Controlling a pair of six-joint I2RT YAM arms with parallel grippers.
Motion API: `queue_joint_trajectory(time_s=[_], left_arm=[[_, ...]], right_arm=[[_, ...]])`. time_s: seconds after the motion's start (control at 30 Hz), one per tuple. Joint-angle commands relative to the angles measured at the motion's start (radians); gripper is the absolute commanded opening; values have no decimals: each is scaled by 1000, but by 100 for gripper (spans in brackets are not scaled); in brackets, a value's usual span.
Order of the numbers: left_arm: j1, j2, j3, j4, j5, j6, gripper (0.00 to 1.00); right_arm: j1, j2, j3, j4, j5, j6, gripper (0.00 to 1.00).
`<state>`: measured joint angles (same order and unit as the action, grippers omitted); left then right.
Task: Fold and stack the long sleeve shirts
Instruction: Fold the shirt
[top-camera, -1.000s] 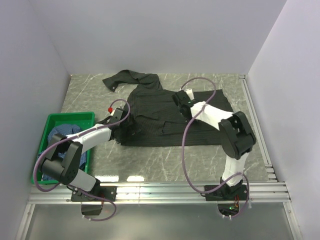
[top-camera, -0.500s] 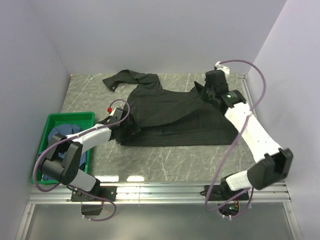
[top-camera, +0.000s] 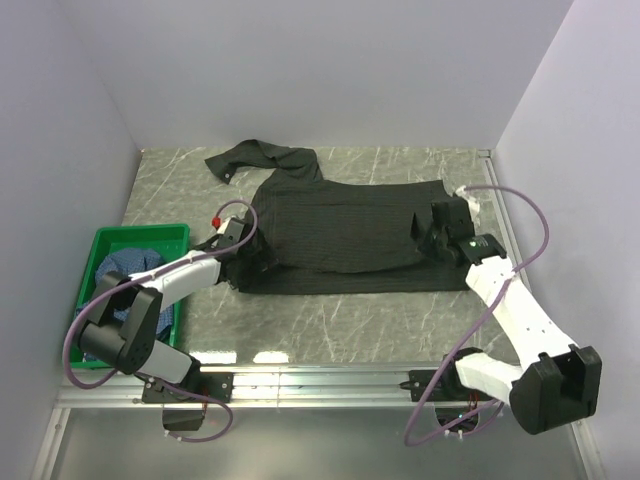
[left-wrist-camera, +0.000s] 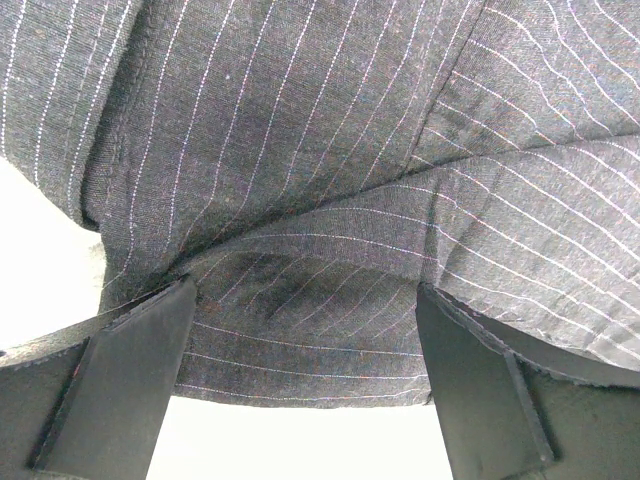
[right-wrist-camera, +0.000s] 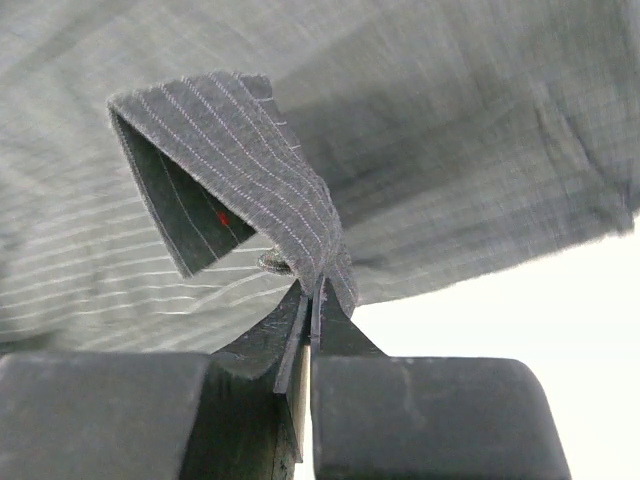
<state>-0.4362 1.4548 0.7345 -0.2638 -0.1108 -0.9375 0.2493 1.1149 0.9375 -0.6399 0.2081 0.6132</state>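
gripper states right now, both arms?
Left gripper: open, jaws wide over the edge of the black pinstriped shirt, not clamped on it.
Right gripper: closed, pinching a fold of the same shirt.

I see bare table (top-camera: 330, 315) at 6 o'clock of the black shirt (top-camera: 340, 235), with room to pass there. At 9 o'clock the green crate (top-camera: 140, 232) and my left arm (top-camera: 185, 272) block the way.
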Motion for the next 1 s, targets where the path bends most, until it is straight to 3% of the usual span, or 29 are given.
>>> queue_joint_trajectory(time_s=[0.0, 0.53, 0.97], left_arm=[[2, -17, -26, -48, -26, -4, 99], [1, -154, -81, 26, -36, -38, 99], [2, -120, -95, 44, -21, -49, 99]], right_arm=[[-36, -59, -72, 68, -30, 59, 0], [-96, -171, -34, -30, 37, 13, 0], [-198, -98, -279, 196, 68, -1, 0]])
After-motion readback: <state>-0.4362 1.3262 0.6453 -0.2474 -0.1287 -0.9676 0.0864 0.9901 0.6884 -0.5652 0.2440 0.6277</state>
